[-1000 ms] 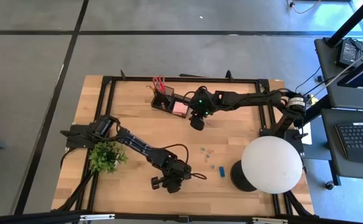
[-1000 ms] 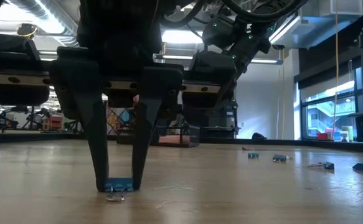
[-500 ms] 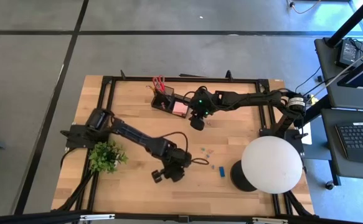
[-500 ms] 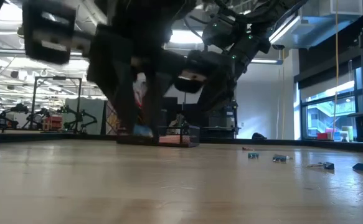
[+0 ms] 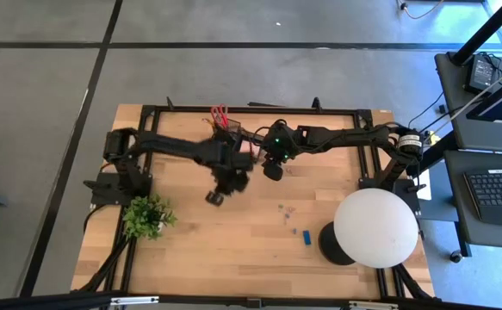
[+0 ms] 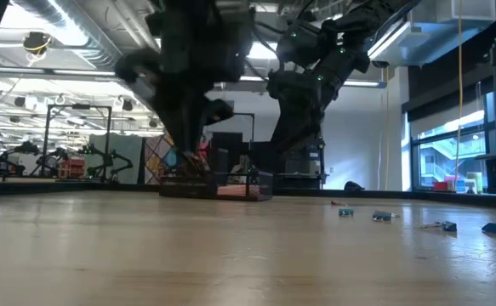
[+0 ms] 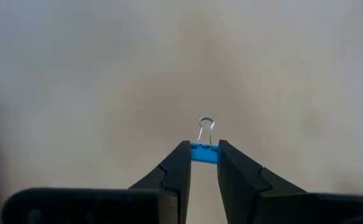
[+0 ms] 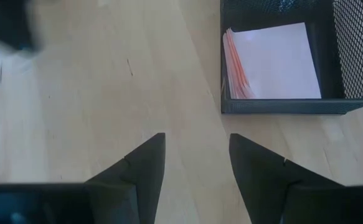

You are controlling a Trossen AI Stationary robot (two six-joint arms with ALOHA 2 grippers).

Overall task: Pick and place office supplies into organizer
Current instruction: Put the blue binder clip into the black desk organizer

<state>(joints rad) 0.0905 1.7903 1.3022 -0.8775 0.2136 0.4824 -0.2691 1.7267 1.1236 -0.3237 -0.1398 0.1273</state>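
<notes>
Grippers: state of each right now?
Left gripper: shut on blue clip, near the organizer.
Right gripper: open, holding nothing, beside the organizer's tray with the pink pad.

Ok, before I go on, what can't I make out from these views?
- Organizer, high view: the left arm covers most of it, so much of its inside is hidden.
- Left end effector, low view: motion-blurred; the clip is not discernible.
- Left wrist view: everything behind the clip is a blur.
- Loose supplies, high view: too small to identify.
- Cup, right wrist view: cut off by the picture's edge.
</notes>
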